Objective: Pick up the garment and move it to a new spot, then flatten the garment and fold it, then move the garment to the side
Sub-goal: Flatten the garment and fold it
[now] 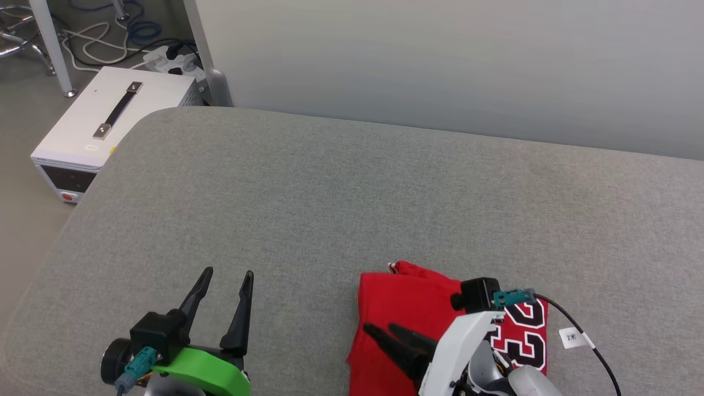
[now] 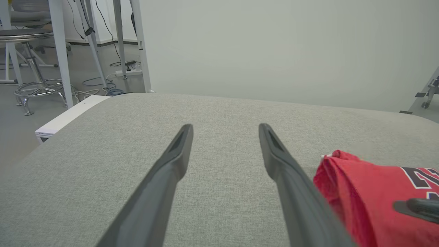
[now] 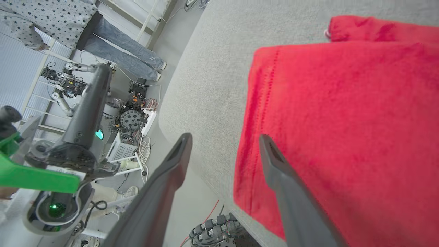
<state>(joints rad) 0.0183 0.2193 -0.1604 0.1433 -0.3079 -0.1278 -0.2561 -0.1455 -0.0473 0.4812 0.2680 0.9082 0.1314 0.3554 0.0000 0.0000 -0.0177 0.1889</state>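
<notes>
The garment (image 1: 407, 308) lies folded into a red block near the front edge of the grey padded table (image 1: 330, 192), with black white-edged numerals showing on its right part. My right gripper (image 1: 380, 329) hangs over its left part, fingers pointing left and open. In the right wrist view the right gripper (image 3: 225, 138) straddles the hem of the garment (image 3: 343, 120), one finger over red cloth and the other over grey table, nothing held. My left gripper (image 1: 228, 273) stands open at the lower left, apart from the cloth. In the left wrist view the left gripper (image 2: 225, 127) is open, with the garment (image 2: 363, 192) to its right.
A white box with a black handle (image 1: 110, 121) sits on the floor past the table's left corner, beside cables and a power strip (image 1: 165, 58). A grey wall panel (image 1: 440, 60) backs the table. A person (image 3: 103, 37) stands off the table's side.
</notes>
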